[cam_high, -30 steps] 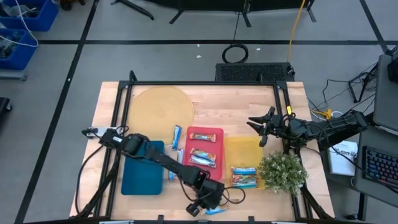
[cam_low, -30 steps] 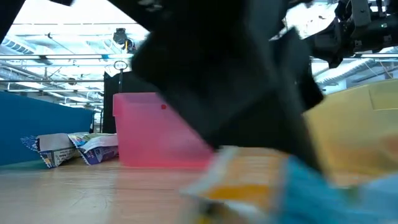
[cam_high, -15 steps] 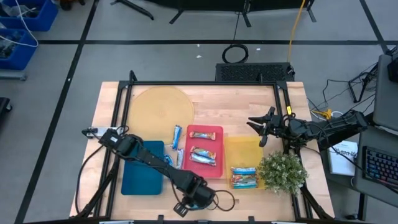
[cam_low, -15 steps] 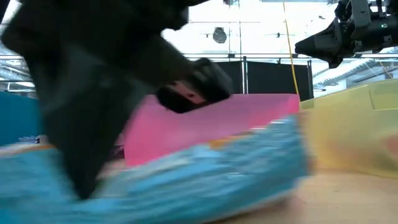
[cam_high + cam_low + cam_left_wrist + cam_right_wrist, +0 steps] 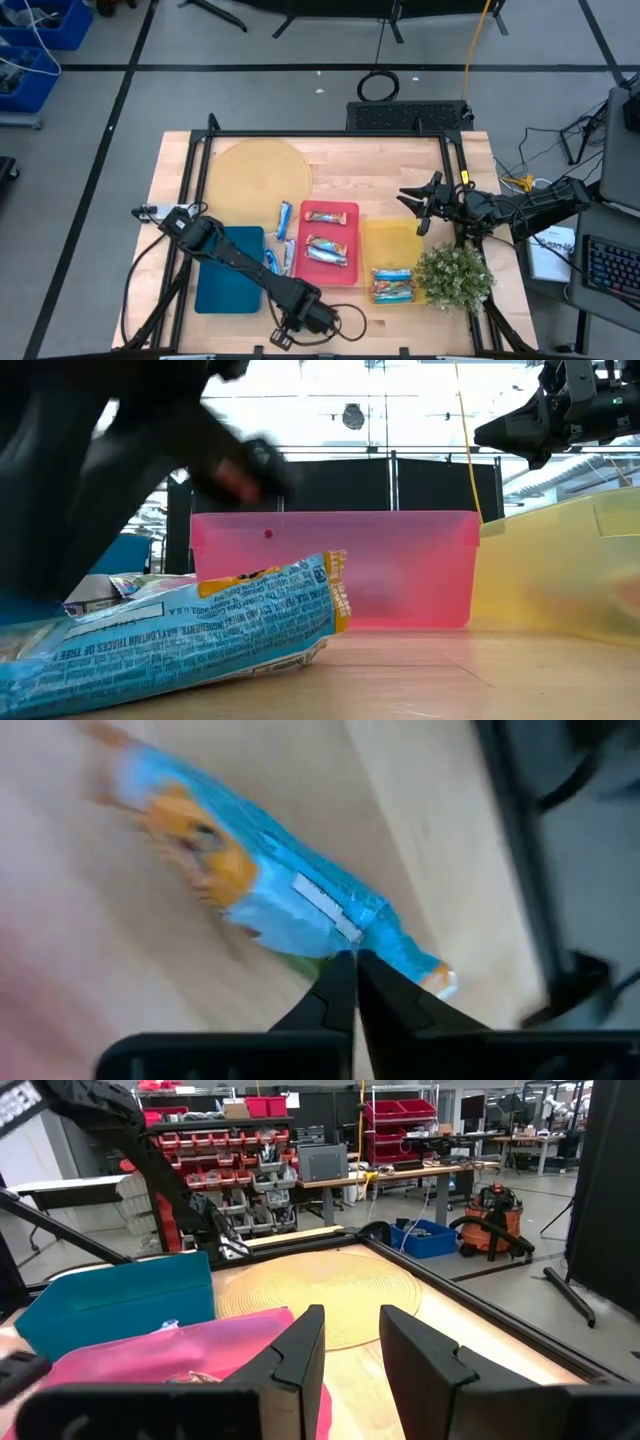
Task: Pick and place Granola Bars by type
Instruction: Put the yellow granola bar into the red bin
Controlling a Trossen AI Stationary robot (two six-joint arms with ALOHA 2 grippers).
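Note:
My left gripper (image 5: 292, 330) is at the table's near edge, in front of the red tray (image 5: 328, 240), nearly shut and empty, just above a light blue granola bar (image 5: 290, 905). That bar fills the lower left of the low view (image 5: 180, 635). Three more bars lie on the wood (image 5: 285, 215) and by the blue tray (image 5: 276, 262). Orange-brown bars lie in the red tray (image 5: 325, 250), and more bars lie in the yellow tray (image 5: 393, 284). My right gripper (image 5: 420, 207) waits open in the air beyond the yellow tray. My left gripper's two fingertips are over the light blue bar's long edge (image 5: 338, 946), nearer one end of the wrapper, with the fingers across the bar. The bar sits tilted, low at the tabletop; whether it touches the wood I cannot tell.
A flat blue tray (image 5: 228, 270) lies left of the red one. A round woven mat (image 5: 260, 178) covers the far left of the table. A potted plant (image 5: 455, 275) stands at the near right corner. Bare wood shows along the near edge.
My left gripper has moved along the near edge toward the table's left, taking the light blue bar with it. In the low view the bar has swept from right to left. The right arm has kept still.

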